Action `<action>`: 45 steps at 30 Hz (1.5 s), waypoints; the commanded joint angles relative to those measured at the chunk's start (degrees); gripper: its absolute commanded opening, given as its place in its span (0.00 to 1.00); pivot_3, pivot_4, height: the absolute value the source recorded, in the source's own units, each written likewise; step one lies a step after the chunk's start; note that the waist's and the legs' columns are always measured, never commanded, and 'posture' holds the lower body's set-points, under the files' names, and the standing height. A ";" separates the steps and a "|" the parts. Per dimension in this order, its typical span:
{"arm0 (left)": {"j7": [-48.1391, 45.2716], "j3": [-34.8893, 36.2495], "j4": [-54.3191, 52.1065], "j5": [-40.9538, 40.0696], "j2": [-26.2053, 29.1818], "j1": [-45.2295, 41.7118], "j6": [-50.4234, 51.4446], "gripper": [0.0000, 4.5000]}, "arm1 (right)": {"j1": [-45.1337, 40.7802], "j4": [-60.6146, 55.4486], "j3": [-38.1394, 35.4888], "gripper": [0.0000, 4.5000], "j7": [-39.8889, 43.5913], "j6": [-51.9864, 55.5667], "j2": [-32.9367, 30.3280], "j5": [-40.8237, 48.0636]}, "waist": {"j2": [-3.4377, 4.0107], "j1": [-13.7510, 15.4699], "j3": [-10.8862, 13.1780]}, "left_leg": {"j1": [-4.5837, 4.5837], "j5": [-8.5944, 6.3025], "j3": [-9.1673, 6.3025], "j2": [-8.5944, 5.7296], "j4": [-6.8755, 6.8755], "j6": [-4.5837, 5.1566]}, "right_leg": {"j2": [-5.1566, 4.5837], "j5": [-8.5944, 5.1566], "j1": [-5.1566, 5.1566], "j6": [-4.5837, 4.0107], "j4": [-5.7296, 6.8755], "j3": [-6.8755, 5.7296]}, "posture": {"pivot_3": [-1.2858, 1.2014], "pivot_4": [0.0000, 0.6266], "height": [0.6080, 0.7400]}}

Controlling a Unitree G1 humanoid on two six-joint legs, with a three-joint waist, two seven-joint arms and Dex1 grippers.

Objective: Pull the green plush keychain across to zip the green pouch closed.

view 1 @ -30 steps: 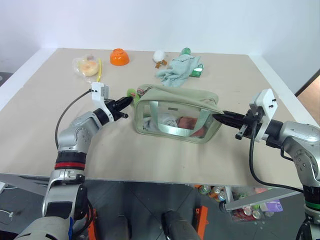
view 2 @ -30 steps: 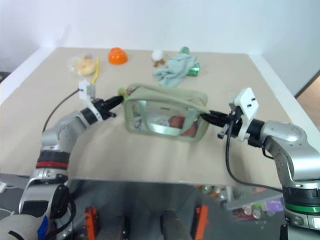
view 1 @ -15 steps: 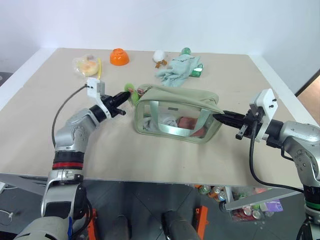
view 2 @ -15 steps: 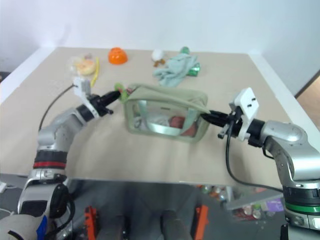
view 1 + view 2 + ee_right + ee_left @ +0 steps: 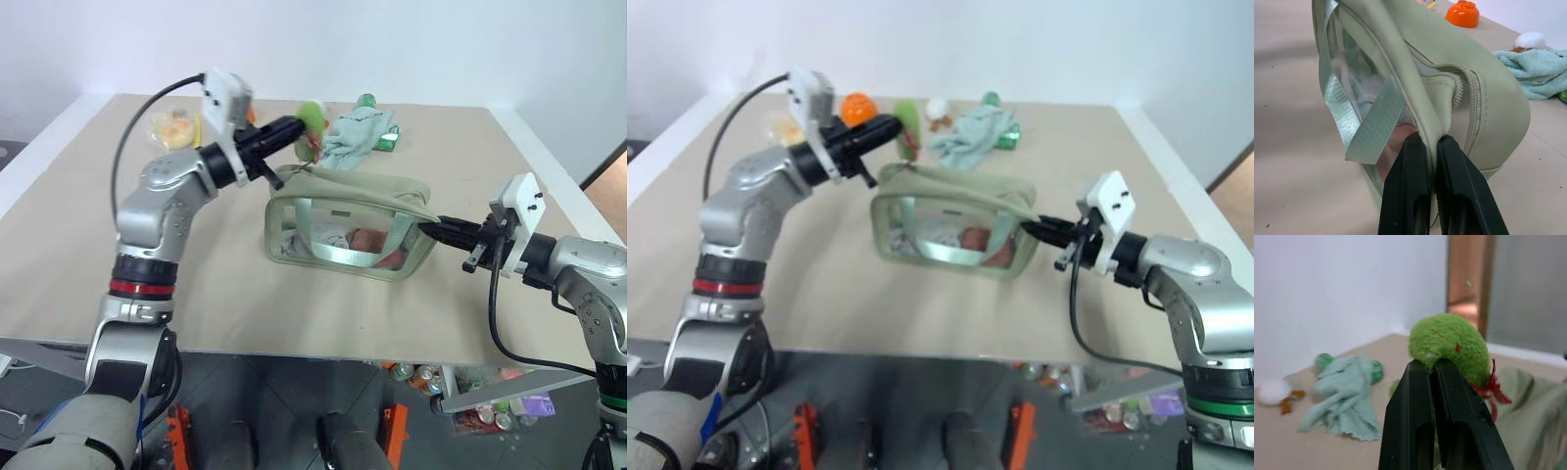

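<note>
The green pouch [image 5: 348, 220] stands mid-table, with clear sides and pale straps. My left gripper [image 5: 292, 127] is raised above the pouch's far-left corner and is shut on the green plush keychain [image 5: 312, 116]. In the left wrist view the fuzzy ball [image 5: 1449, 342] sits at the black fingertips [image 5: 1418, 377], red trim hanging beside it. A short cord runs from the ball down to the pouch's top, whose left end is tugged upward. My right gripper [image 5: 431, 227] is shut on the pouch's right end, pinching its fabric edge [image 5: 1425, 112] next to the zipper [image 5: 1469, 98].
A pale mint cloth [image 5: 353, 135] and a green bottle [image 5: 365, 99] lie behind the pouch. An orange bowl [image 5: 856, 106], a white ball [image 5: 938, 106] and a bagged bun [image 5: 174, 127] sit along the far side. The table's front edge [image 5: 294, 348] is near.
My left gripper has risen and swung right with the keychain, from beside the pouch's left end to above its far-left corner. The right gripper and pouch body stayed put.
</note>
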 commanded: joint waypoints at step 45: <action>-2.19 6.80 -22.22 -3.86 10.00 19.19 12.63 0.99 | -2.19 1.05 0.14 0.00 1.72 -2.29 -0.50 -0.62 | 0.05 -0.31 0.03 | -0.02 0.02 -0.05 0.06 0.06 0.02 | -0.01 0.01 0.01 -0.02 0.02 -0.07 | 0.52 0.24 1.00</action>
